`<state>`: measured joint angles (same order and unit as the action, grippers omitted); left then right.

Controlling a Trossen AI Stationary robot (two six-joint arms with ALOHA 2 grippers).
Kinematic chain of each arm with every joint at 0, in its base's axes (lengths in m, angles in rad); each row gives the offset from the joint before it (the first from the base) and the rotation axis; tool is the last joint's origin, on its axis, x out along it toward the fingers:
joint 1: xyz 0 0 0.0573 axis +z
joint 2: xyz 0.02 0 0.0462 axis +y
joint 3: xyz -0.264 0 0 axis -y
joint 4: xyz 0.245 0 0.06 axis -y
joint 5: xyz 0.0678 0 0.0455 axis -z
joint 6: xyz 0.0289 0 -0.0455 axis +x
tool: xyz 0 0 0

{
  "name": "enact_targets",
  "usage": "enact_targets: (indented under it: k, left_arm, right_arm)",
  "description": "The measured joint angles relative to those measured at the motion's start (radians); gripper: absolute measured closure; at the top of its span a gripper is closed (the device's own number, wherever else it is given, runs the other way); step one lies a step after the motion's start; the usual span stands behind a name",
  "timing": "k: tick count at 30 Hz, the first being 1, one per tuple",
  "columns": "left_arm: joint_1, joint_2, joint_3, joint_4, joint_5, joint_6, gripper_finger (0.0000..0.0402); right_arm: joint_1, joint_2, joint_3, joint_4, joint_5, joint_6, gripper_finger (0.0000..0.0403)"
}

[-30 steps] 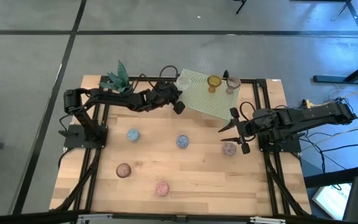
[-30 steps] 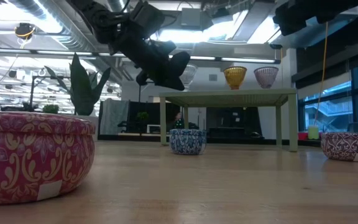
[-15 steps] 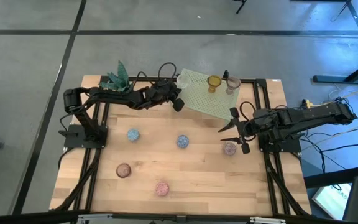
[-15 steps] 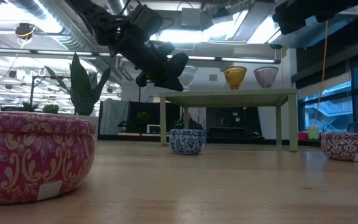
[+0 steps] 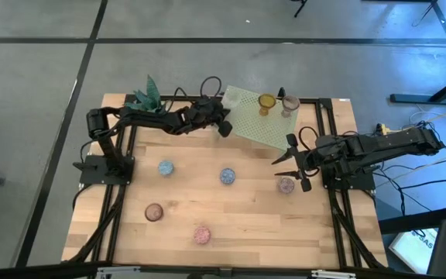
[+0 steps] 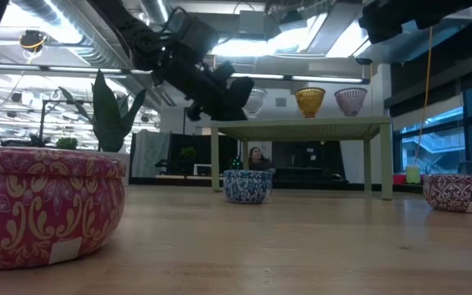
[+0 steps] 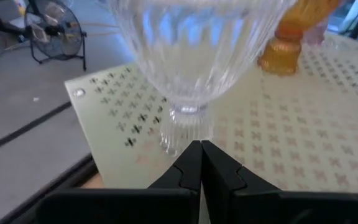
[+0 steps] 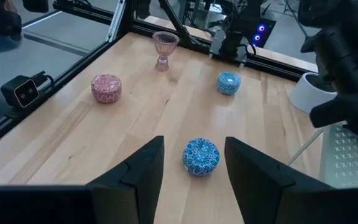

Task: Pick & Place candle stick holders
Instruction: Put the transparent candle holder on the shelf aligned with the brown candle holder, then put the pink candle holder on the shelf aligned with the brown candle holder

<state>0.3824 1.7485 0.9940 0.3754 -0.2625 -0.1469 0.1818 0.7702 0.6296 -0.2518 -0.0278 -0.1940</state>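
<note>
The clear glass candle stick holder (image 7: 194, 56) is standing upright on the corner of the green perforated rack (image 5: 258, 116), stem down. The left gripper (image 5: 223, 128) is hanging just before its foot with jaws pressed together, not pinching it. The right gripper (image 5: 293, 163) is waiting over the worktop (image 5: 246, 209) with jaws spread.

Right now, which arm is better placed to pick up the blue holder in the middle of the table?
Probably the right. The right gripper hangs open, and the blue holder lies straight ahead between its fingers. The left gripper is shut, up at the green rack by the clear glass holder.
</note>
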Motion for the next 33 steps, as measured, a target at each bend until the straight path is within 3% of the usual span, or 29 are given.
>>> enact_targets:
  k: [33]
  left_arm:
    - [0.009,0.053,0.002,0.075,-0.005,0.003,0.04]
  right_arm:
    - [0.0,0.0,0.0,-0.002,0.0,0.002,0.023]
